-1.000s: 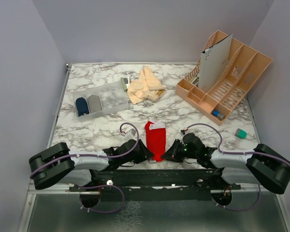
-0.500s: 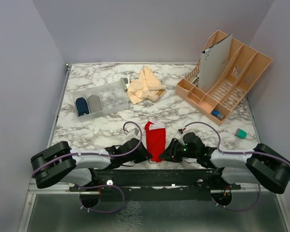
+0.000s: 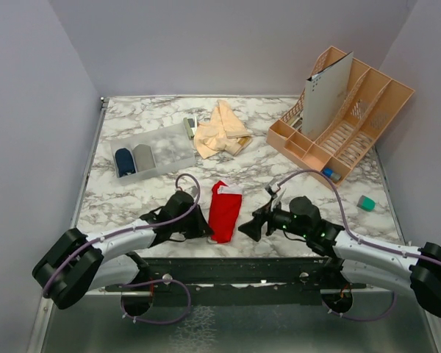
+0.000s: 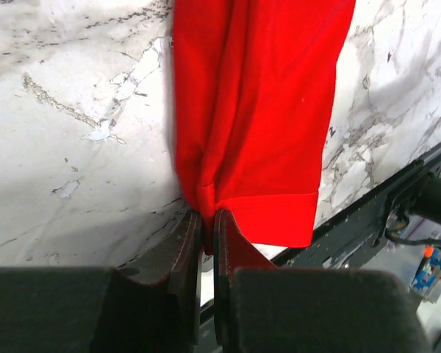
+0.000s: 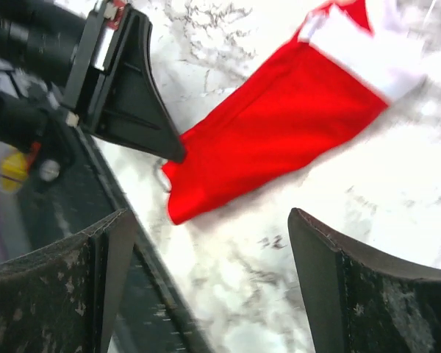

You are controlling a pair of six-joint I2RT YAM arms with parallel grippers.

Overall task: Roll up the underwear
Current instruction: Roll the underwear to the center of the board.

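Underwear (image 4: 257, 110) corner inside left end effector (image 4: 207, 219)

Right end effector (image 3: 251, 227) now off underwear (image 3: 224, 213)

— Where's the underwear (image 3: 224, 212)?
— On the counter (image 3: 132, 202), between the left tool (image 3: 200, 228), at its near edge, and the right tool (image 3: 251, 228), just beside it.
— Beyond them?
— A bin (image 3: 165, 151) behind-left, a rack (image 3: 353, 140) behind-right.

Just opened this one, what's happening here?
The left gripper is shut on the near left corner of the red underwear, which lies folded in a long strip on the marble table, not yet rolled. The right gripper hangs open just to its right, off the cloth. A peach-beige pile lies at the far side.
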